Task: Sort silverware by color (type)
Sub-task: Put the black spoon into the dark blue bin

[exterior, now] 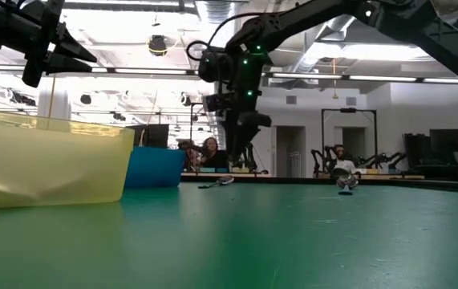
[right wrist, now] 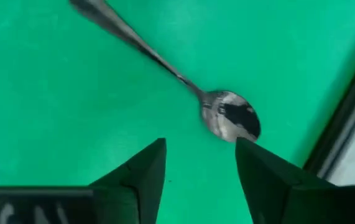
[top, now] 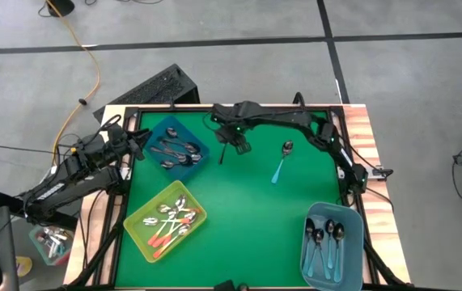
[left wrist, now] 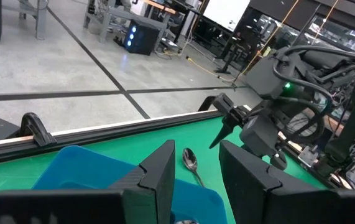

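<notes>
From above, the right end effector [top: 232,145] is hanging over the far part of the green counter [top: 239,210], just beside the dark blue bin [top: 202,149], with a dark grey spoon [top: 222,152] lying on the mat under it; its fingers are standing apart, gripping nothing. A teal-handled spoon [top: 281,164] is lying alone near the far right. Grey spoons are sitting in the dark blue bin, orange-handled spoons [top: 170,226] in the yellow bin [top: 137,234], teal-handled ones [top: 328,242] in the light blue bin [top: 356,242] at the near right. The left end effector [top: 137,145] is waiting at the far left edge by the dark blue bin. At counter level, the right end effector [exterior: 241,156] is hovering just above the grey spoon [exterior: 216,182], and the teal-handled spoon [exterior: 346,183] is showing farther right. The left wrist view is looking past its parted fingers [left wrist: 158,177], holding nothing, at the grey spoon [left wrist: 191,163] and the right arm beyond. The right wrist view is showing spread fingers [right wrist: 143,171] with the grey spoon [right wrist: 227,115] lying free just ahead of them.
</notes>
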You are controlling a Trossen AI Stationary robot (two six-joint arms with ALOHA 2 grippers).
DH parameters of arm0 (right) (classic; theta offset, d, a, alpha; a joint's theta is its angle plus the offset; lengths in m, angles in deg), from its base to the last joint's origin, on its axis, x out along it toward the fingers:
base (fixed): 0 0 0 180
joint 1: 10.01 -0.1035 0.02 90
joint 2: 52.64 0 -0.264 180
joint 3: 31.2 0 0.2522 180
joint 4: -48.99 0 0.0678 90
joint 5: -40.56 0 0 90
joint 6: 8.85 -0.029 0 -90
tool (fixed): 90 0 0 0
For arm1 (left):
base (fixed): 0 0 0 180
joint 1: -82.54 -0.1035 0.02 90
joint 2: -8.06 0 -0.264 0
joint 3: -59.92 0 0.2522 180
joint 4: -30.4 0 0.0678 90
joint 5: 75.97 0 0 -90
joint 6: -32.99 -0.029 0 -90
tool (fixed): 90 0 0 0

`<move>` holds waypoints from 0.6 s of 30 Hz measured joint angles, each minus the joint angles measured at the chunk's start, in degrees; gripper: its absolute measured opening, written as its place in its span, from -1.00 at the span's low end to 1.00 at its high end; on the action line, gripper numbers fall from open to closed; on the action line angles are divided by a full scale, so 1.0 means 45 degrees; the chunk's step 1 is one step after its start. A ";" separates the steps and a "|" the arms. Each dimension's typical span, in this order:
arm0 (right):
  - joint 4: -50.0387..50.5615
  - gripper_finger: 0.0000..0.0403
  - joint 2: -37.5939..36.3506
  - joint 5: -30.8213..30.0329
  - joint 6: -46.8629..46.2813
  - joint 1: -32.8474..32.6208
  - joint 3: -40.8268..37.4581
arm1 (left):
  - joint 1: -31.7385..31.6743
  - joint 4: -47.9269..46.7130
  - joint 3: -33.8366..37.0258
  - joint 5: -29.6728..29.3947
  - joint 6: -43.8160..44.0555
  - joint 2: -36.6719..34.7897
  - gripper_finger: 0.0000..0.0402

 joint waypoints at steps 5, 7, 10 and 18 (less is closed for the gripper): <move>-0.1168 -0.09 -0.0003 -0.0207 -0.1733 -0.0015 0.0000 | 0.0002 0.0000 -0.0001 0.0002 0.0024 0.0003 -0.45; -0.1322 -0.24 -0.0053 -0.0552 -0.2438 -0.0015 0.0000 | 0.0005 0.0010 0.0002 0.0045 0.0218 0.0004 -0.45; -0.1256 -0.59 -0.0184 -0.1453 -0.3378 -0.0077 0.0005 | 0.0000 0.0047 -0.0001 0.0606 0.0846 0.0101 -0.49; -0.0765 -0.95 -0.2505 -0.1699 -0.4880 -0.0931 0.0019 | 0.0035 0.1357 -0.0001 0.1711 0.2082 0.2050 -0.96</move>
